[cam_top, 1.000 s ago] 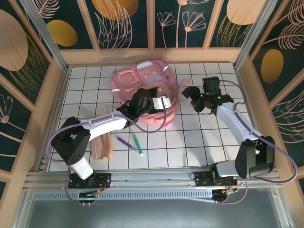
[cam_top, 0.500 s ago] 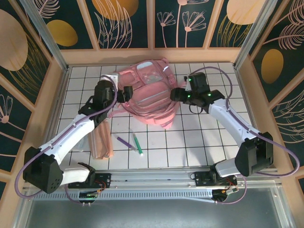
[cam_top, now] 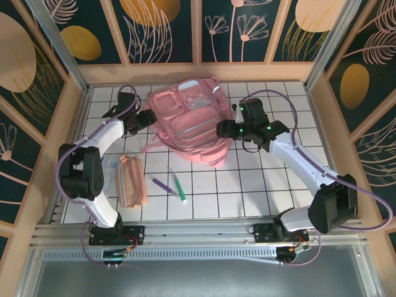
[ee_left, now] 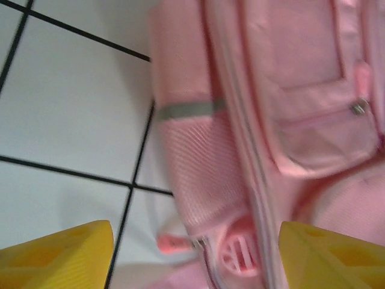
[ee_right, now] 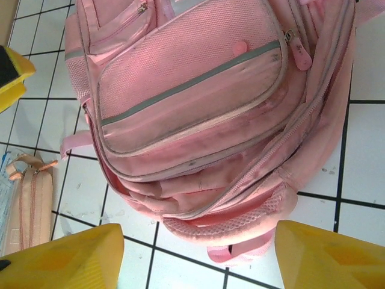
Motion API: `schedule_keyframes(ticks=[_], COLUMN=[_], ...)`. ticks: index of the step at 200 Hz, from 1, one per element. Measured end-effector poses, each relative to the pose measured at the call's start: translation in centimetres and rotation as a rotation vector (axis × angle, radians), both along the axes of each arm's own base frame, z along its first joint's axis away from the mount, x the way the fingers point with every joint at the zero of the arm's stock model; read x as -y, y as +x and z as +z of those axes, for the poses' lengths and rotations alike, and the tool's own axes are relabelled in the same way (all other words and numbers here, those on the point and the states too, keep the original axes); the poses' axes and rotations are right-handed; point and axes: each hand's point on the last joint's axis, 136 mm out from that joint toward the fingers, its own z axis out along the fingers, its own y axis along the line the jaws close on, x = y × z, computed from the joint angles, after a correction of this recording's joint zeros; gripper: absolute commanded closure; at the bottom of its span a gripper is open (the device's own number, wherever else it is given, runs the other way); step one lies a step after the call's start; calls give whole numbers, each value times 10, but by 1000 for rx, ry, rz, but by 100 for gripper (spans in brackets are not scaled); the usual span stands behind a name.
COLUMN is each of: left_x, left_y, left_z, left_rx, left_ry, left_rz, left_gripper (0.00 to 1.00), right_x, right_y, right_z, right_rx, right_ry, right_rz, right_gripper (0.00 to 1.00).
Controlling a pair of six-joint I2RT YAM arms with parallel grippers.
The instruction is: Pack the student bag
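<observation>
The student bag [cam_top: 189,120], a big pink backpack with silver strips, lies flat at the back middle of the tiled table. My left gripper [cam_top: 147,117] is at its left side and stands open. Between the yellow fingertips [ee_left: 60,256] the left wrist view looks down on the bag's mesh side pocket [ee_left: 198,168] and a strap buckle, without touching them. My right gripper [cam_top: 224,130] is open at the bag's right edge. In the right wrist view the student bag [ee_right: 192,102] lies ahead of the open right gripper [ee_right: 195,259], its zip partly open along the near side.
A flat peach-pink pencil pouch [cam_top: 131,179] lies at the front left, on a clear plastic sleeve [cam_top: 109,166]. A purple pen [cam_top: 163,184] and a green pen [cam_top: 179,188] lie on the tiles in front of the bag. Wooden walls ring the table.
My left arm has swung from over the bag's front out to its left side. The right gripper has moved left, up to the bag's right edge. The bag has not turned.
</observation>
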Motion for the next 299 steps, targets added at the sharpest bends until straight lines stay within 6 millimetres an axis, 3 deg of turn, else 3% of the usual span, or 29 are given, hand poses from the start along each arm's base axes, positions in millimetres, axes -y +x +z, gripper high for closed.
schedule_keyframes(ticks=[24, 49, 64, 81, 88, 124, 145, 176, 202, 228, 247, 299], left_x=[2, 14, 18, 24, 26, 32, 40, 80, 114, 135, 146, 200], left_y=[20, 23, 22, 27, 29, 29, 14, -2, -12, -25, -29, -47], left_z=[-29, -66, -79, -76, -74, -69, -61, -42, -30, -22, -18, -6], left_rx=[-55, -127, -156, -135, -127, -124, -130, -156, -167, -171, -171, -201], left_ry=[-40, -91, -124, -159, -170, -230, -313, -377, -434, -481, -493, -601], left_rz=[4, -12, -4, -11, -14, 25, 89, 82, 65, 57, 42, 44], left_gripper=[45, 48, 62, 92, 100, 100, 100, 100, 100, 100, 100, 100], right_x=[0, -3, -7, -13, -17, -42, -60, -87, -96, -85, -64, 7], right_y=[-2, -6, -11, -18, -20, -36, -48, -65, -73, -61, -47, 7], right_z=[2, -1, -7, -15, -18, -32, -42, -64, -91, -116, -129, -132], right_rx=[3, -9, -24, -38, -42, -48, -43, -53, -94, -138, -127, -145], right_ry=[5, 13, 10, -4, -10, -54, -94, -146, -205, -269, -327, -316], right_rz=[4, 28, 48, 78, 94, 186, 252, 327, 341, 247, 150, -54], right_gripper=[37, 38, 38, 40, 40, 41, 40, 41, 50, 58, 60, 59])
